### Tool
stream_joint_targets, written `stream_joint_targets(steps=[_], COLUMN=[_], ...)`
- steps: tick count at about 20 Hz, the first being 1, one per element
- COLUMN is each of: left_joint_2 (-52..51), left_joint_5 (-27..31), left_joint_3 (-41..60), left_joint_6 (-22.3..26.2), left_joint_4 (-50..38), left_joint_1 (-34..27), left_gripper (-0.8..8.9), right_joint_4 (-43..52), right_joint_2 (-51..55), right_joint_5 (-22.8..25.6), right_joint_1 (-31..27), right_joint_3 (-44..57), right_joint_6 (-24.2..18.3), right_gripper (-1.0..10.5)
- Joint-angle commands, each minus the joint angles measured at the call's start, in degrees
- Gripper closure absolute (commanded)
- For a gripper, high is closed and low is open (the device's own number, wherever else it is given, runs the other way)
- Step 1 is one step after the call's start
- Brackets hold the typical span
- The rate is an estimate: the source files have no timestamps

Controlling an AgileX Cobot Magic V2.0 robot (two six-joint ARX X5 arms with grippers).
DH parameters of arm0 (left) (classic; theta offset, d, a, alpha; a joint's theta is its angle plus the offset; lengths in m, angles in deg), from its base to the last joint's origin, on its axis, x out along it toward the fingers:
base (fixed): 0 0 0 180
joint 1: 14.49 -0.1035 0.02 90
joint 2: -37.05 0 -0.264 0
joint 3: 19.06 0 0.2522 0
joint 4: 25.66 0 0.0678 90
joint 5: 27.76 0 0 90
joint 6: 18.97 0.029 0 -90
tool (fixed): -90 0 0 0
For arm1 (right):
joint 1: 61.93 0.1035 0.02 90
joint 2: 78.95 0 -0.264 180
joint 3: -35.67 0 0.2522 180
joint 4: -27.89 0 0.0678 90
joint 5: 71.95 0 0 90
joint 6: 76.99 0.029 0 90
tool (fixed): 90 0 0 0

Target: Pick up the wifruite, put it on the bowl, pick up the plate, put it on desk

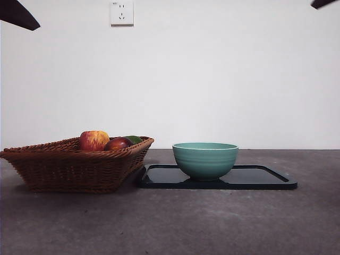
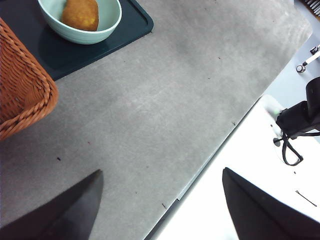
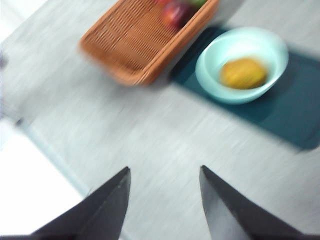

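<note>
Grey desk (image 1: 212, 223), bowl (image 1: 205, 159) side-on, wrist views reveal wifruite (image 2: 80, 14) inside

A: What sort of place is shown?

B: A staged test room or lab is suggested. A bare white wall (image 1: 212, 79) is seen behind a grey matte desk (image 1: 170, 223), with only a wall socket (image 1: 121, 13) mounted on it.

A: What else points that way?

B: Household props are laid out neatly: a wicker basket (image 1: 74, 167) of fruit, a teal bowl (image 1: 205, 159) and a dark tray (image 1: 265, 178). Beyond the desk's edge, a white surface (image 2: 250, 165) carrying a black cabled device (image 2: 297, 120) is seen. No home furnishings can be made out.
</note>
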Motion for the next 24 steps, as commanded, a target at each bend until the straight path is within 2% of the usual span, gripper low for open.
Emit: stream_joint_targets(steps=[1,4,24], left_joint_2=[0.3,0.3,0.3], left_joint_5=[-0.1,-0.1,-0.1], left_joint_3=[-0.5,-0.5,-0.5], left_joint_6=[0.7,0.7,0.7], left_joint_4=[-0.3,-0.3,-0.3], left_joint_1=[0.3,0.3,0.3], left_gripper=[4.38,4.38,4.39], right_joint_4=[-0.1,-0.2,0.0], right_joint_2=[1.7,3.4,3.4], right_joint_5=[-1.6,-1.8,-1.8], right_joint_1=[0.9,1.2,1.2], right_joint_3=[3.1,5.8,5.8], right_joint_6=[-0.3,-0.2,-0.2], right_gripper=[7.3,7.3,7.3])
